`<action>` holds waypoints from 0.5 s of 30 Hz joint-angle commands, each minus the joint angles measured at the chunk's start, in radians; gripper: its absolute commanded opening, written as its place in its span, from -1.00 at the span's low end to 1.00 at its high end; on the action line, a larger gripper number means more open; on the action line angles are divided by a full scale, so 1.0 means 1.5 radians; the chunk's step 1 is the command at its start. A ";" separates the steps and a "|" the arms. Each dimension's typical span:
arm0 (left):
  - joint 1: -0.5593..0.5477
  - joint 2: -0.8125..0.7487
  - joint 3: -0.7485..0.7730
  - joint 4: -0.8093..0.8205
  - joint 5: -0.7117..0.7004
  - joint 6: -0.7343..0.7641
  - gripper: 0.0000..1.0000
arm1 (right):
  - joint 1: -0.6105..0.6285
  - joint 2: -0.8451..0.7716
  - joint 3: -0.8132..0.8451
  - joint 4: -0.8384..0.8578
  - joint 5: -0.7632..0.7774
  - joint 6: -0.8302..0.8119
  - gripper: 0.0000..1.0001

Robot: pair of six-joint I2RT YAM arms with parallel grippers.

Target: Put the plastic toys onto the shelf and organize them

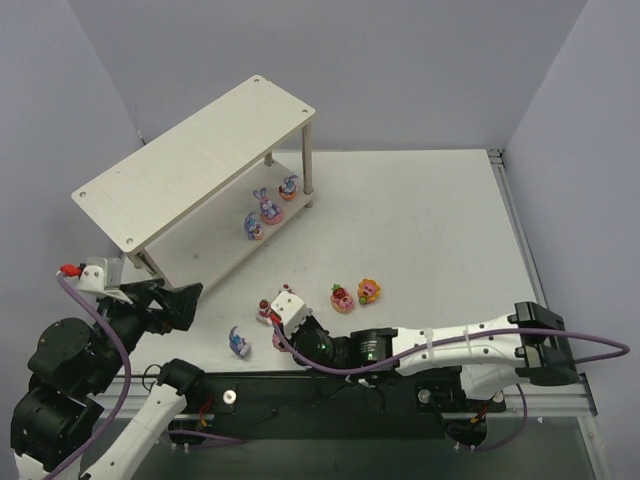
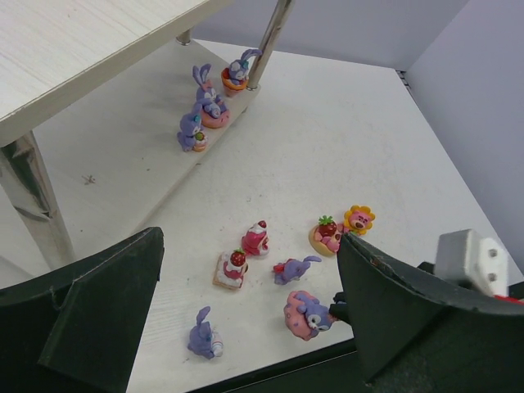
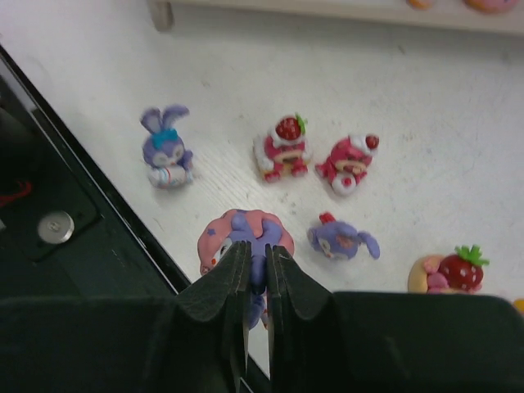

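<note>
**Ana:** Bunny [image 3: 225,241] at the bench's [image 1: 430,200] near edge: is it held?

**Ben:** Yes, right jaws are pinched tight on it. Shelf [image 1: 190,165] lies toward the far-left corner. Left jaws, gaping and empty, sit nearer it.

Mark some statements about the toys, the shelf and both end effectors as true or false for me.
1. Three bunnies stand on the lower board of the shelf. True.
2. The right end effector is shut on a purple bunny on a pink base. True.
3. The left end effector grips a toy. False: it is open and holds nothing.
4. The orange-yellow flower figure sits on the top board. False: it is on the table.
</note>
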 commanded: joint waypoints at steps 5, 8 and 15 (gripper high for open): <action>-0.002 0.025 0.029 0.060 -0.057 0.016 0.95 | -0.102 0.002 0.141 0.059 -0.152 -0.213 -1.00; -0.002 0.025 0.036 0.076 -0.072 0.016 0.95 | -0.152 0.053 0.193 0.087 -0.227 -0.265 -1.00; -0.002 0.019 0.045 0.102 -0.116 0.031 0.95 | -0.246 0.198 0.332 0.113 -0.421 -0.345 -1.00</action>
